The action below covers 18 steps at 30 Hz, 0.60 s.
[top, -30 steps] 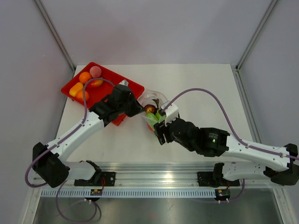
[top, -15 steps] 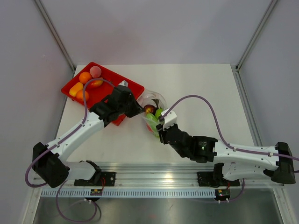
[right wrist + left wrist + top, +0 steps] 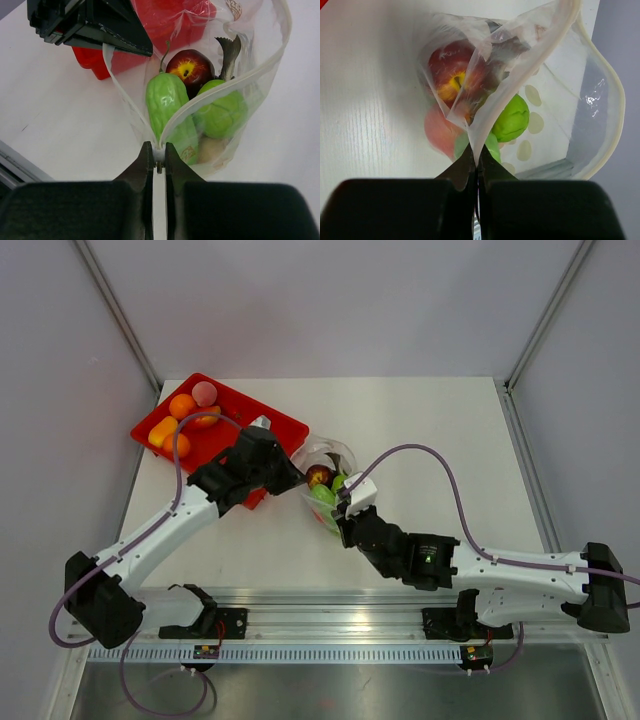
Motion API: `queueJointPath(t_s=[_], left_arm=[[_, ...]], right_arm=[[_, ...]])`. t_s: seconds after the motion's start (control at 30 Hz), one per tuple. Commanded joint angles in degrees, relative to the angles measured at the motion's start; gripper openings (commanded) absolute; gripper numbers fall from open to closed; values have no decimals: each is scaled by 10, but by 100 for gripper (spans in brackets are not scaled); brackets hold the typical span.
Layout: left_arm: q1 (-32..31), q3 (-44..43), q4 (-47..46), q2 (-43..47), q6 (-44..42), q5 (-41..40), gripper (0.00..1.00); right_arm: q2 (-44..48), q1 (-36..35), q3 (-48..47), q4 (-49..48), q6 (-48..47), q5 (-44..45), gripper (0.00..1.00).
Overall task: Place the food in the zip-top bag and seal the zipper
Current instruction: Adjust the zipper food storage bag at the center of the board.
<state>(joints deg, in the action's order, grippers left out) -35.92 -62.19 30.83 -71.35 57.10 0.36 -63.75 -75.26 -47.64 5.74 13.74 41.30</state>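
The zip-top bag (image 3: pixel 331 454) stands open-mouthed mid-table between both grippers. Inside it are food pieces: a red apple (image 3: pixel 190 68), a bumpy green gourd (image 3: pixel 166 103) and a round green piece (image 3: pixel 223 113). My left gripper (image 3: pixel 476 156) is shut on the bag's wall, holding one side of the mouth up. My right gripper (image 3: pixel 159 153) is shut on the zipper (image 3: pixel 225 86) at its near end, where the two strips meet. More food (image 3: pixel 182 406), orange and pink, lies in the red tray (image 3: pixel 285 426).
The red tray sits at the table's back left, right behind the left gripper (image 3: pixel 297 473). The right arm (image 3: pixel 430 558) stretches along the near edge. Grey walls enclose the table on three sides.
My right gripper has closed from wide open onto the zipper's near end, and its arm has dropped lower toward the table's front. The left gripper keeps its hold on the bag.
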Motion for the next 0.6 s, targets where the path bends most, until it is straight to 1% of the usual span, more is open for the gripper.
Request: queueJointPath(t_s=[0.0, 0.07, 0.1, 0.17, 0.2, 0.23, 0.27, 0.3, 0.33, 0.37, 0.43, 0.47, 0.5, 0.57], left_arm=[[-1, 2, -28, 31, 3, 9, 0], [-12, -6, -14, 47, -9, 7, 0], [-16, -5, -7, 54, -12, -2, 0], [-25, 4, 4, 76, -26, -1, 0], [-27, 15, 6, 82, -31, -1, 2], [-29, 22, 15, 88, -40, -1, 8], [-34, 28, 19, 95, -45, -1, 34], [-35, 34, 21, 99, -52, 0, 56], [-36, 41, 32, 109, -67, 1, 71], [-37, 41, 40, 111, -79, -1, 85], [-37, 22, 62, 124, -131, -4, 87], [-37, 9, 70, 127, -152, -29, 88], [-37, -3, 74, 133, -204, -33, 86], [-37, -43, 76, 142, -265, -31, 85]], right_arm=[[8, -3, 5, -25, 14, 35, 4], [22, 10, 3, -14, 6, 13, 2], [27, 26, -3, 14, 7, -29, 0], [48, 69, -7, 30, 1, -87, 0], [56, 79, -6, 33, -8, -107, 0], [68, 106, -6, 37, -23, -126, 0], [72, 119, -10, 40, -31, -145, 0], [75, 131, -14, 50, -38, -183, 0], [72, 154, -24, 55, -55, -202, 0], [70, 160, -32, 62, -63, -228, 0], [56, 168, -53, 82, -88, -245, 0], [50, 172, -61, 96, -92, -258, 0], [43, 173, -67, 101, -97, -264, 0], [40, 177, -76, 106, -99, -280, 0]])
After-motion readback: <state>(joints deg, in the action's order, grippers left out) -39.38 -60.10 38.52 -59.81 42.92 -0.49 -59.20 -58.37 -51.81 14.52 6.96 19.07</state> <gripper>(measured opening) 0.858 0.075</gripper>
